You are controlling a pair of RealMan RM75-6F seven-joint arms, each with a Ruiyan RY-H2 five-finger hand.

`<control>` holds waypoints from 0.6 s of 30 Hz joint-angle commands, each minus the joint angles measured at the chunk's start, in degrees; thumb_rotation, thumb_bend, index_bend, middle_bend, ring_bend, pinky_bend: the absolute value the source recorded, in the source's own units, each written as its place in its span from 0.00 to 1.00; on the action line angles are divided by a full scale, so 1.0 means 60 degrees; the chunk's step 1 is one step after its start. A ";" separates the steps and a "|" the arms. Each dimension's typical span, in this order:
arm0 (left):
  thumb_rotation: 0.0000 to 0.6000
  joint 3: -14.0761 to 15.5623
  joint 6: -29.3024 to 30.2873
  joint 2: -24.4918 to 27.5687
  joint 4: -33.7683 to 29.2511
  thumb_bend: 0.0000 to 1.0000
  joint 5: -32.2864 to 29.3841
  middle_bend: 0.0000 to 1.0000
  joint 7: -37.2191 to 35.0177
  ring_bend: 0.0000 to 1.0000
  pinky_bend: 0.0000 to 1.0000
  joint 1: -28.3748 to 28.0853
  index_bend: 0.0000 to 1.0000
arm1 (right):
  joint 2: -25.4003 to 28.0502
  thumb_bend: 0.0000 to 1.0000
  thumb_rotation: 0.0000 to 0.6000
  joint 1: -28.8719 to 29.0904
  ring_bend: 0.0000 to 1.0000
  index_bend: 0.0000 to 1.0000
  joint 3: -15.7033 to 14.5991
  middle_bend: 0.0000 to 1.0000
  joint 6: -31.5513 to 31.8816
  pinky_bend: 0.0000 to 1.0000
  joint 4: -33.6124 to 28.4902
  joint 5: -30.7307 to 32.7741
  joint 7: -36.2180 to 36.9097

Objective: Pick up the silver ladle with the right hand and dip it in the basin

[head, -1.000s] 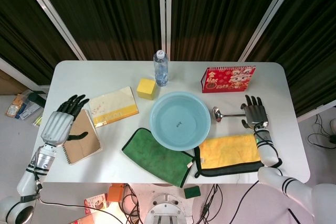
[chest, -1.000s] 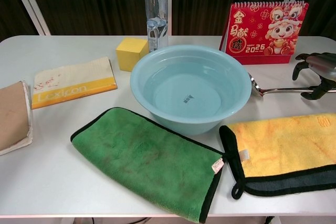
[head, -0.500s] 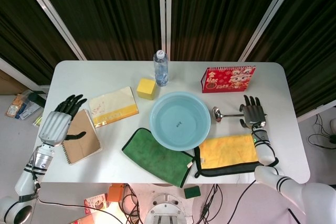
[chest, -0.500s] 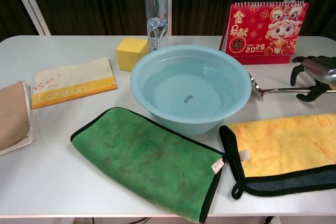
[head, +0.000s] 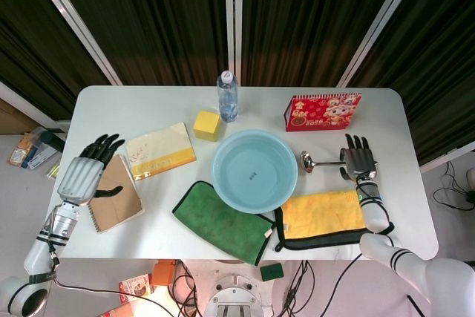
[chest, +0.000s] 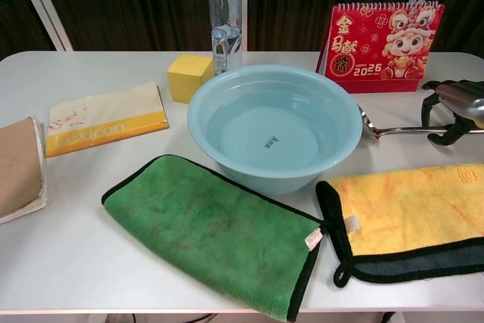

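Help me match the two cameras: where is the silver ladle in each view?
Head view: the ladle lies right of centre, between the basin and the right hand, bowl end toward the basin.
Chest view: the ladle is at the right edge, its bowl end behind the basin rim and its handle running right under the right hand.
Shared landmark: the red calendar, just beyond the ladle in both.

We see a water bottle [chest: 225,14] standing upright at the far edge of the table [head: 148,102], with a yellow block [chest: 188,77] just beside it and a red desk calendar [chest: 384,47] standing further right. A cream and yellow book [chest: 104,117] lies near a brown notebook [chest: 18,166] on the left. We note a green cloth [chest: 215,231] and a yellow cloth [chest: 408,215] lying flat along the near edge.
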 commanded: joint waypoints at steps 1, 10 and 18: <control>1.00 0.0001 -0.0057 -0.0011 -0.0020 0.09 -0.0043 0.07 0.0042 0.04 0.19 -0.0015 0.11 | -0.0024 0.38 1.00 -0.0019 0.00 0.48 -0.0015 0.00 0.0029 0.00 0.0043 -0.0030 -0.0011; 1.00 0.0013 -0.0225 -0.0038 -0.0024 0.10 -0.0149 0.06 0.0135 0.04 0.19 -0.0061 0.11 | -0.0132 0.40 1.00 -0.0059 0.00 0.49 -0.0011 0.00 0.0109 0.00 0.0204 -0.0105 -0.0033; 1.00 0.0008 -0.0309 -0.0033 -0.0028 0.10 -0.0249 0.06 0.0224 0.03 0.19 -0.0075 0.11 | -0.0133 0.43 1.00 -0.0066 0.00 0.52 -0.0032 0.00 0.0053 0.00 0.0279 -0.0200 -0.0008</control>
